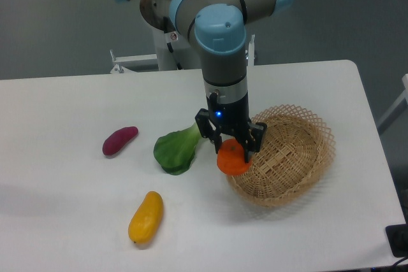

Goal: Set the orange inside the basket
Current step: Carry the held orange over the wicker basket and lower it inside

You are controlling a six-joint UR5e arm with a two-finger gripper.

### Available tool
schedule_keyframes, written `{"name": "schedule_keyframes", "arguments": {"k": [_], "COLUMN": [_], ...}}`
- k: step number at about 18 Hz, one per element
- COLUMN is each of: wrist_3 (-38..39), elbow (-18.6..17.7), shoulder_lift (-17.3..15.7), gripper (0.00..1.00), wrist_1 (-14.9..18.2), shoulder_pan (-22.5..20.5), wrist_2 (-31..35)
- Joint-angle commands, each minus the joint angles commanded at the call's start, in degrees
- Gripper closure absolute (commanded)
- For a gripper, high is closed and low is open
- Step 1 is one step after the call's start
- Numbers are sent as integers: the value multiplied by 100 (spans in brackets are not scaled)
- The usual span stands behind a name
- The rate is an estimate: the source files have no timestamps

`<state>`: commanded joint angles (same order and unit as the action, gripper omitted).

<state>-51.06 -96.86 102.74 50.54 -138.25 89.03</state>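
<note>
Nearest, a yellow fruit (146, 217) lies untouched. Gripper (233, 151) is closed around the orange (232, 160), apparently lifted, at the basket (299, 164) rim's left edge. Grasp done; carrying over the rim and release remain.

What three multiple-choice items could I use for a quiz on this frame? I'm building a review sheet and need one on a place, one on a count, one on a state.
1. Where is the basket?
A. At the table's right side
B. At the far left
C. On the floor

2. How many food items lie loose on the table?
A. One
B. Three
C. Five

3. What is the state of the orange?
A. Lying in the basket
B. Held in the gripper, at the basket's left rim
C. Untouched beside the purple one

Answers: 1 A, it sits right of the arm. 2 B, purple sweet potato, green vegetable, yellow mango. 3 B, the fingers close around it.
</note>
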Motion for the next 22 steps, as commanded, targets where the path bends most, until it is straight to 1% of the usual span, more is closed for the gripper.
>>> {"name": "schedule_keyframes", "arguments": {"k": [2,7,13,18,20,22], "wrist_3": [0,0,-61,-596,-930,-1238], "elbow": [-35,-18,18,-35,-53,-53], "shoulder_lift": [0,-61,-62,-53,-53,17], "gripper": [43,43,43,43,43,43], "wrist_1": [-9,0,0,9,0,-17], "shoulder_pan": [0,-61,-88,-281,-483,-702], "wrist_2": [0,-9,26,35,35,35]}}
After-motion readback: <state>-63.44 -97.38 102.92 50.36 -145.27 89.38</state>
